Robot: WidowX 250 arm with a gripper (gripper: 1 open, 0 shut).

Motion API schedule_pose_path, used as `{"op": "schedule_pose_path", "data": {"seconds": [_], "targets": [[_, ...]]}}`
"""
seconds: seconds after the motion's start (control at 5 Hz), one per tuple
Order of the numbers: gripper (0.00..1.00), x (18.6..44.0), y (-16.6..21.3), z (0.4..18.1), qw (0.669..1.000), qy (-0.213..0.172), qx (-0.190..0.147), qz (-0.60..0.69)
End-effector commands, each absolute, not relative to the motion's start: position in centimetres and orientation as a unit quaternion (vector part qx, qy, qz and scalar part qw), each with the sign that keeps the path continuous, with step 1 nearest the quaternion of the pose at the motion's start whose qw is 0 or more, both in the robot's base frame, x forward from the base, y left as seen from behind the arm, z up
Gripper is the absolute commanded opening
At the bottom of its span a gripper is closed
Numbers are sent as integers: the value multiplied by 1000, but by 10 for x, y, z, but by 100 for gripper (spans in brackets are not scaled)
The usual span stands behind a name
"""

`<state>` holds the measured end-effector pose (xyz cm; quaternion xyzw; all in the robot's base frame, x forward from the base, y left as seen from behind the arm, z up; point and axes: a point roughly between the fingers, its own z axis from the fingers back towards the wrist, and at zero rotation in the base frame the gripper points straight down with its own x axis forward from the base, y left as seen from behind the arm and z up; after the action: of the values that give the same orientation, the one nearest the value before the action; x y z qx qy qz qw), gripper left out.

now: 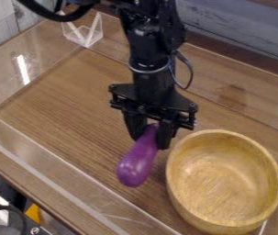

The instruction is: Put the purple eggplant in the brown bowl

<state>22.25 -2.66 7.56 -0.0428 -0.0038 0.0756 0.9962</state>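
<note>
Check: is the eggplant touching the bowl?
No. In the camera view the eggplant, gripped at its top by the fingers, hangs just left of the bowl rim; a gap shows plainly.

The gripper (153, 136) is covering the eggplant's (138, 160) upper end, so the contact there is not showing. The arm is running out past the top edge. The bowl (226, 180) is hiding the tabletop (68, 101) beneath it, and the tabletop's corners are being cut off.

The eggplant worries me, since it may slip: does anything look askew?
Yes. The purple eggplant hangs tilted from the fingers, gripped only at its upper end, its lower end out to the left, beside the brown bowl, not over it.
</note>
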Motion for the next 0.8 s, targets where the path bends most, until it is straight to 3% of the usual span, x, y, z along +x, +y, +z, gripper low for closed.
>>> {"op": "schedule_pose_path", "data": {"seconds": [0.0, 0.4, 0.6], "targets": [[0, 224, -34, 85, 994, -26, -44, 95], [0, 223, -51, 100, 997, -28, -40, 60], [0, 235, -57, 98, 998, -31, -36, 42]]}}
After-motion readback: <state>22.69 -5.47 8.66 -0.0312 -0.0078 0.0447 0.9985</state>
